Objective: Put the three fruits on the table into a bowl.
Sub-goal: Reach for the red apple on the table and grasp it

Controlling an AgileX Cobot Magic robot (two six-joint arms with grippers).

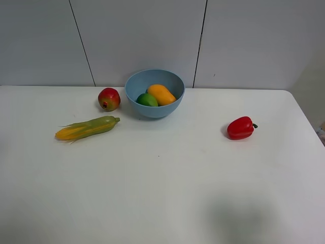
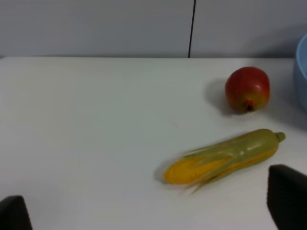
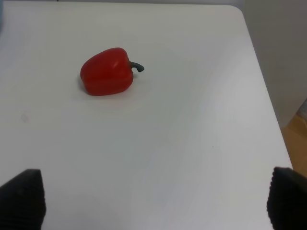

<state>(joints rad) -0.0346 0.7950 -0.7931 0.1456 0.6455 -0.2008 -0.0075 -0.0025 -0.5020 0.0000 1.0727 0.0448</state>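
Observation:
The light-blue bowl (image 1: 154,93) stands at the back middle of the white table (image 1: 162,193). The orange-yellow mango (image 1: 161,94) and the green lime-like fruit (image 1: 147,100) lie inside it. The red pomegranate-like fruit (image 1: 109,98) sits on the table just left of the bowl, also in the left wrist view (image 2: 247,89). Neither gripper shows in the exterior high view. My left gripper (image 2: 153,211) is open and empty, with the corn between it and the pomegranate. My right gripper (image 3: 153,199) is open and empty, short of the red pepper.
A yellow-green corn cob (image 1: 87,127) lies in front of the pomegranate, also in the left wrist view (image 2: 223,156). A red bell pepper (image 1: 240,127) sits at the right, also in the right wrist view (image 3: 106,72). The table's right edge (image 3: 268,110) is near it.

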